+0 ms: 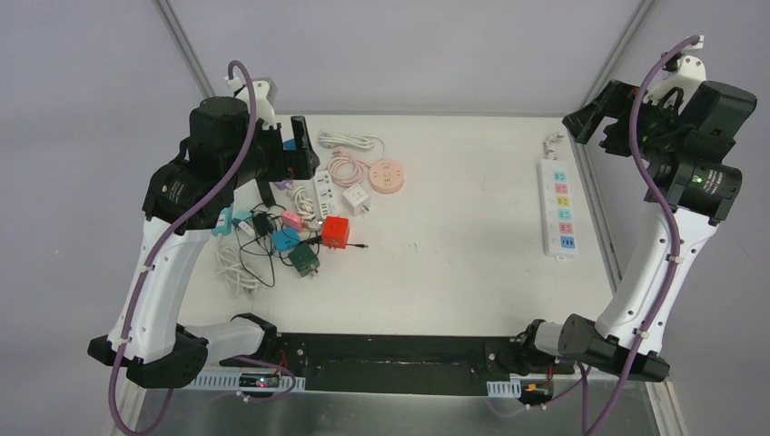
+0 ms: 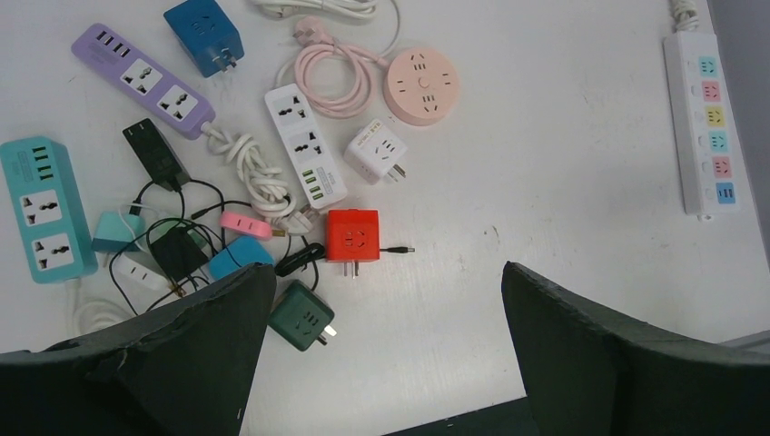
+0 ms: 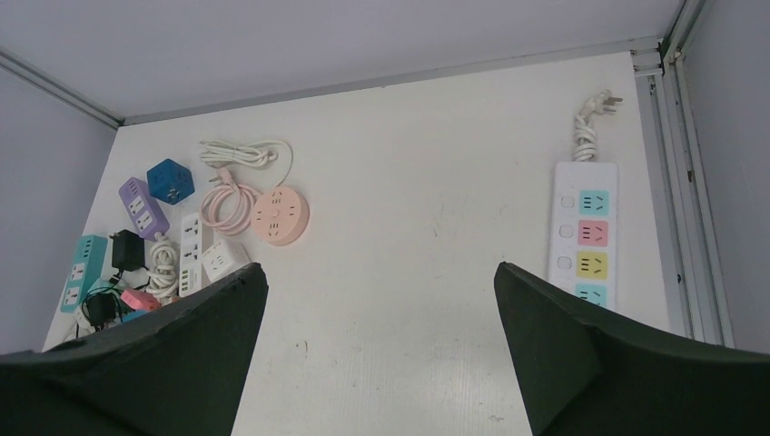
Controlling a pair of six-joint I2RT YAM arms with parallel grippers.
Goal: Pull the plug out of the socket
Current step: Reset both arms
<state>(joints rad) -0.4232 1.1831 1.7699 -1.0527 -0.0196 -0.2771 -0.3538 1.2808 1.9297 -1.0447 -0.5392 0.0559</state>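
Here, left gripper [image 2: 386,272] and right gripper [image 3: 379,268] agape, empty, red cube socket [image 2: 352,234] beside tangled black cables [image 2: 296,262].

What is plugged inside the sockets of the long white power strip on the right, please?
Nothing: all six coloured sockets of the white power strip look empty. In the right wrist view the right pincer hides its near end.

White arms [image 1: 163,272] with black joints [image 1: 222,123], purple cables [image 1: 249,95].
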